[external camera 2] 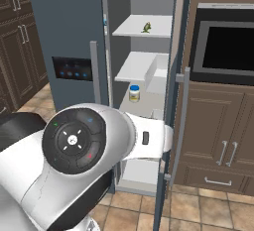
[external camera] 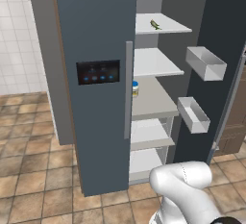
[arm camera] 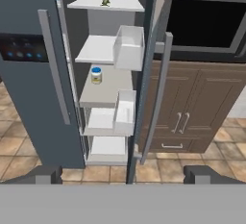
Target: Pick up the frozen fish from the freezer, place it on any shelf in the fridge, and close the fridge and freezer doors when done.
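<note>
Dark fingertips of my gripper (arm camera: 124, 175) are spread wide with nothing between them, well back from the unit. The frozen fish (arm camera: 105, 1) lies on the top shelf (arm camera: 86, 4) of the open compartment, near its middle. A blue-lidded jar (arm camera: 96, 75) sits two shelves down. The binned door (external camera: 221, 35) is swung open; the panel door (arm camera: 24, 98) looks slightly open. I can't tell whether that compartment is the freezer. If so, nothing is done: pick, transfer and both door closes remain.
</note>
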### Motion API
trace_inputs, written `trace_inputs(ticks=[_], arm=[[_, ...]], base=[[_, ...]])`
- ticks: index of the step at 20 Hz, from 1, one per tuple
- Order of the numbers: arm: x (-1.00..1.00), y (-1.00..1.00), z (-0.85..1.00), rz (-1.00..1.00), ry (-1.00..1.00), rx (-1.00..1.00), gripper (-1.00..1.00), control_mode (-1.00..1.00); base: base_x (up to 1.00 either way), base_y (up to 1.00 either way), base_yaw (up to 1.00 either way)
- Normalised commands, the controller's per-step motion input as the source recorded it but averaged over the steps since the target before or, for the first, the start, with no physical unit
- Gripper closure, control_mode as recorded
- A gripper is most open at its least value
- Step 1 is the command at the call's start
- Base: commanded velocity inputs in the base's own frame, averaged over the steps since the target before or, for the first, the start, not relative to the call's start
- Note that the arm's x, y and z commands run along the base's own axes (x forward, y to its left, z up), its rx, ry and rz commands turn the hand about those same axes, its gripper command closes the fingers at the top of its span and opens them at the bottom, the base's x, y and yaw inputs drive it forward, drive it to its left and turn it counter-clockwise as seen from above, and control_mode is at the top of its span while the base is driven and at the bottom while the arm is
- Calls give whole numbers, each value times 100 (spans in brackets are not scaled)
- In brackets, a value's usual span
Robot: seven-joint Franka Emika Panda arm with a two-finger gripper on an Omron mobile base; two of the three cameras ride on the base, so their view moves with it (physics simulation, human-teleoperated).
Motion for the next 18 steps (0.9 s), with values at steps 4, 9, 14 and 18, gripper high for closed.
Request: trace_inputs(ticks=[4, 9, 14, 18], arm=[[0, -20, 0, 0, 0, 0, -100, -100], [8, -29, -3, 1, 0, 1, -100, -100], [2, -42, 0, 7, 0, 3, -100, -100], [2, -42, 0, 8, 0, 3, -100, -100]], base=[[0, 0, 0], [0, 0, 0], [0, 0, 0], [0, 0, 0]])
